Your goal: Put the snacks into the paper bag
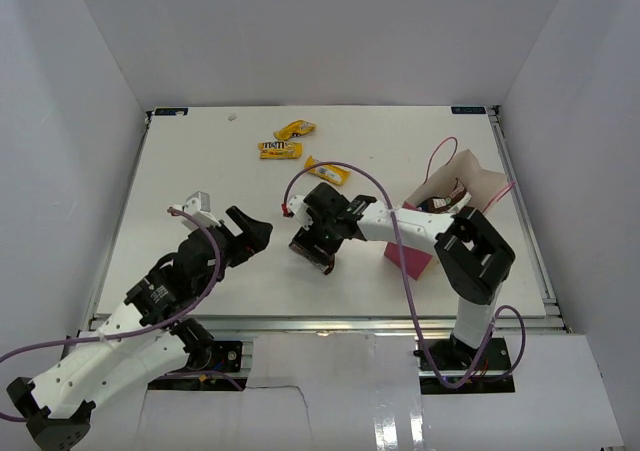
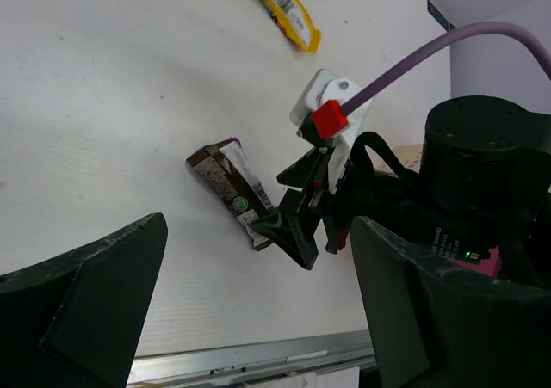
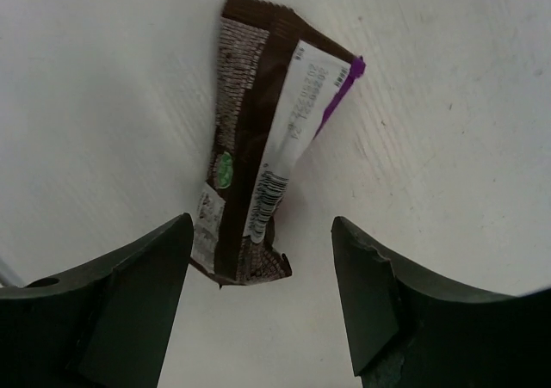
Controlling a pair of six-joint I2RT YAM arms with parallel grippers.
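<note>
not far along, i'd say. three yellow candy packs [image 1: 281, 150] are lying loose on the far part of the table [image 1: 200, 171]. one brown bar [image 3: 258, 190] lies flat near the middle, right under the right arm. the right fingers [image 3: 129, 293] are spread open with one end of the bar between them, and nothing's gripped yet. the left fingers [image 2: 95, 302] are open and empty too, hanging just left of the bar. the paper bag [image 1: 475, 181] stands at the right with its mouth up. there's something dark in the mouth, but i can't tell what, so no idea how many snacks are already in. at least four are left to go. the bar's wrapper is glossy, crinkly film, brown with a white barcode panel, a purple edge and crimped ends. the yellow packs look like the same slick film. the bag is stiff paper, magenta outside and tan inside, with a thin cord handle [image 1: 437, 154].
</note>
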